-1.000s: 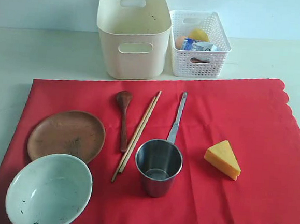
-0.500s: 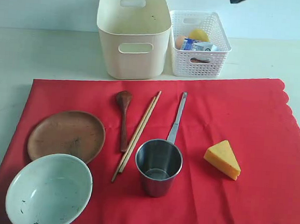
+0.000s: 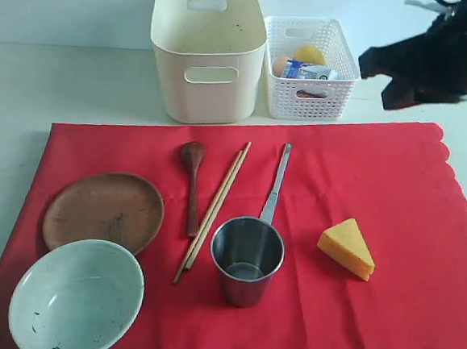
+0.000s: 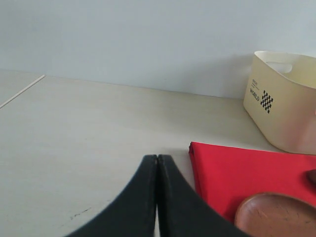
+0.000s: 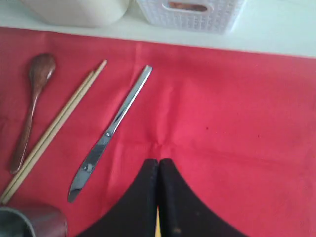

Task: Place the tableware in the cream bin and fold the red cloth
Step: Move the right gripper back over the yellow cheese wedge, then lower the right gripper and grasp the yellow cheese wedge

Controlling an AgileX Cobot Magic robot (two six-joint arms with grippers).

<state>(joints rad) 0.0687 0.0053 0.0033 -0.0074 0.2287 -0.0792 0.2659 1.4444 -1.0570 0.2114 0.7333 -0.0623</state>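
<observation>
Right claw point(image 5: 158, 161) is pinched shut with nothing in it, hanging over the cloth point(image 3: 363, 177) near the basket; left claw point(image 4: 157, 158) is shut and empty too, over bare table point(image 3: 63, 80) off the cloth's corner

Count: one plate point(image 3: 104, 210), one bowl point(image 3: 76, 298), one spoon point(image 3: 192, 183), two chopsticks point(image 3: 213, 212), one cup point(image 3: 246, 256), all sitting on the one cloth, which lies flat and unfolded. One bin point(image 3: 211, 96) stands behind the cloth, none of the tableware in it yet

Change from half a second ago: the right arm point(image 3: 445, 58) was just a dark sliver at the top edge, now it fills the top right corner. Nothing on the cloth moved

Also around: one cheese wedge point(image 3: 347, 246) lying right of the cup, and one basket point(image 3: 308, 103) with some food in it, just beside the bin
</observation>
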